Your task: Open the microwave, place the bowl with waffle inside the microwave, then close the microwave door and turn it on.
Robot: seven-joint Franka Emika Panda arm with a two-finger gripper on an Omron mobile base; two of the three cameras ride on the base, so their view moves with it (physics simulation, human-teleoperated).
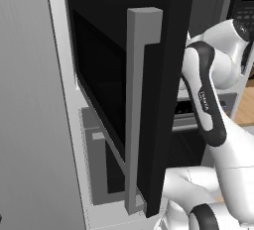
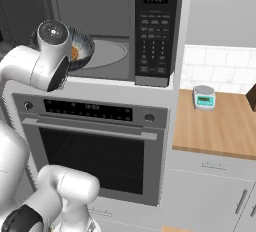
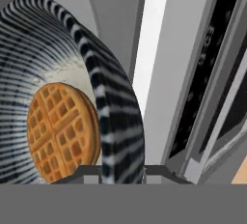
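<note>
The microwave (image 2: 155, 26) stands open above the oven, its grey cavity and round turntable (image 2: 107, 53) in sight. The microwave door (image 1: 109, 75) is swung far out to the left, and its grey bar handle (image 1: 136, 110) faces the left base camera. The bowl (image 2: 84, 48), with blue-and-white stripes, holds a round golden waffle (image 3: 60, 131). It is held in the left part of the cavity, partly hidden behind my wrist. My gripper (image 3: 121, 172) is shut on the bowl's rim (image 3: 116, 121), one fingertip on each side. Whether the bowl rests on the turntable I cannot tell.
A grey oven (image 2: 95, 146) with a horizontal handle sits below the microwave. To the right is a wooden counter (image 2: 215, 126) with a small white scale (image 2: 204, 96) and a tiled wall behind it. My arm (image 1: 208, 110) crosses beside the open door's edge.
</note>
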